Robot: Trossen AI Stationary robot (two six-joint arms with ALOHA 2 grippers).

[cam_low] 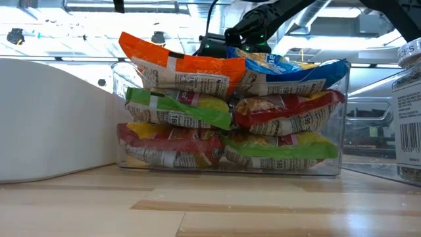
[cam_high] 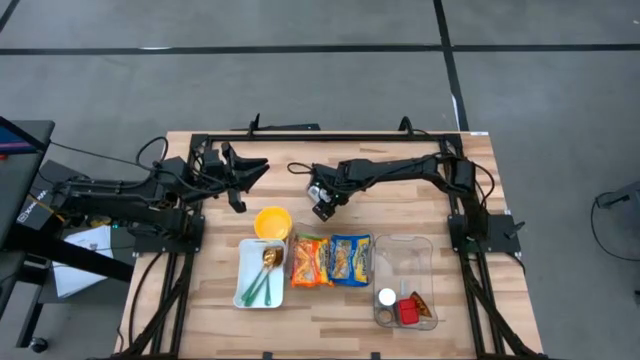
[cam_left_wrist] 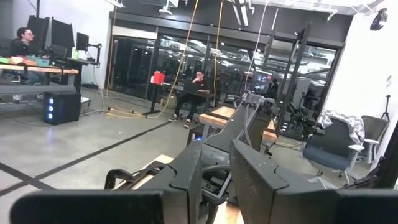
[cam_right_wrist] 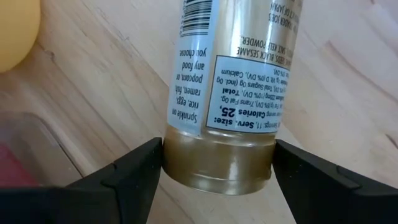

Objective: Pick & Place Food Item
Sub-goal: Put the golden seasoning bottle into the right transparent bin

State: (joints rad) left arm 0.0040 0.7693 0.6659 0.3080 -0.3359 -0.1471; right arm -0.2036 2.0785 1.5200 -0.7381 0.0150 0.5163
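The seasoning jar (cam_right_wrist: 227, 93) was seen between the fingers of the right hand (cam_right_wrist: 217, 165); the left hand (cam_left_wrist: 214, 186) was held nearly closed, empty.

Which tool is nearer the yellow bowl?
Right. The left tool hangs high beyond the bowl; the right tool, with a jar between its fingers, sits low, nearer the bowl, off to its side.
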